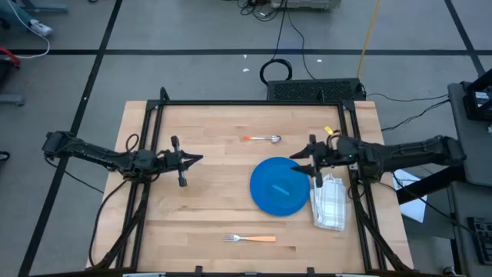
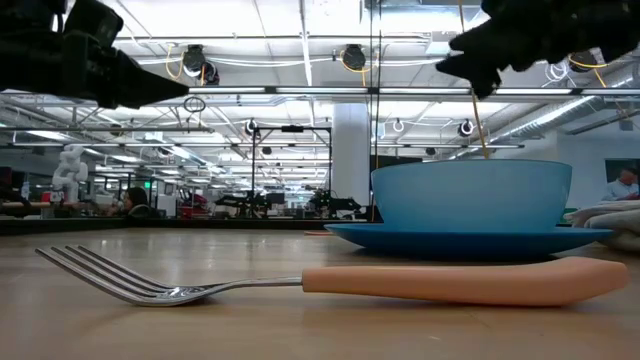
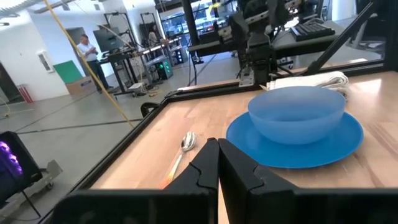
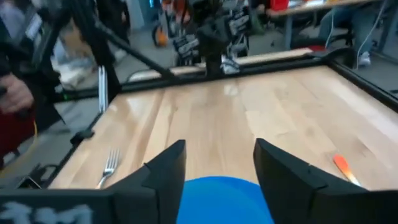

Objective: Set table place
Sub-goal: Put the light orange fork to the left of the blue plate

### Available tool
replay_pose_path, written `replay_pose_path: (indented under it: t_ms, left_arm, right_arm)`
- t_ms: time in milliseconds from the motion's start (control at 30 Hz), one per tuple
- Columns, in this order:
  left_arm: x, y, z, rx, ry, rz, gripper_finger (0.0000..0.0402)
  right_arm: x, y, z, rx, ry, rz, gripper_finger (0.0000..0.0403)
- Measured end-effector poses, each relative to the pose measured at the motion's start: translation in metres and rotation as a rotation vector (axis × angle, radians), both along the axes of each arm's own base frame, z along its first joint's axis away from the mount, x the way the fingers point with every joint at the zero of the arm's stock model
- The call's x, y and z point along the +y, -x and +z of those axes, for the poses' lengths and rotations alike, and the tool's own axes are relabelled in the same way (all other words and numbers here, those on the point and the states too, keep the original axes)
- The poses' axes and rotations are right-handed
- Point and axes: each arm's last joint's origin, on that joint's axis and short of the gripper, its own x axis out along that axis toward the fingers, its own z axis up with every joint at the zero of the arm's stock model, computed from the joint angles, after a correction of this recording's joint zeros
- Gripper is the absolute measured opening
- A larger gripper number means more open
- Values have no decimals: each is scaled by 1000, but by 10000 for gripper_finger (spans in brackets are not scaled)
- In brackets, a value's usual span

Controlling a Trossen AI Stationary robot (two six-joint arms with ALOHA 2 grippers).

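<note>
So the bowl (image 3: 296, 113) was sitting on the blue plate (image 1: 280, 187), right of centre on the counter (image 1: 207, 177), which reads to me like the plate-and-bowl step was basically done. The right gripper (image 1: 301, 167) hung high above the plate's far right edge, and in its own wrist view the jaws stood apart with nothing between them and the blue rim showing under the gap. Looked like a release, though that's my guess.

The left gripper (image 1: 194, 160) hovered over the left-centre of the counter, well apart from everything, jaws pressed together and empty.

What's left, as far as I could judge: the cutlery. The fork (image 1: 250, 238) with the orange handle lay near the front edge, a bit left of the plate. The spoon (image 1: 261, 138), also orange-handled, lay on the far side, beyond the plate. The folded cloth napkin (image 1: 331, 203) was touching or just beside the plate's right edge; I couldn't tell which.

Next move probably calls for going for the spoon or fork. Both lie flat on the wood, so a low pinch is needed. The napkin crowds the right side, so placing cutlery there would be tight.
</note>
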Motion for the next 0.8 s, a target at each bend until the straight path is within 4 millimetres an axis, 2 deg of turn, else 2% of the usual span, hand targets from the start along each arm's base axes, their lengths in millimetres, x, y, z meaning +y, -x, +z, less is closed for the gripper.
replay_pose_path:
  t_ms: [233, 500, 800]
  left_arm:
    - [0, 0, -1, 9, 19, 0, 10]
    - [0, 0, -2, 7, 43, 1, 10]
    - [0, 0, -2, 7, 48, 1, 10]
  right_arm:
    - [25, -42, 26, 130, 120, 3, 201]
    - [64, -78, 47, 257, 119, 18, 202]
    - [102, -108, 44, 458, 42, 18, 202]
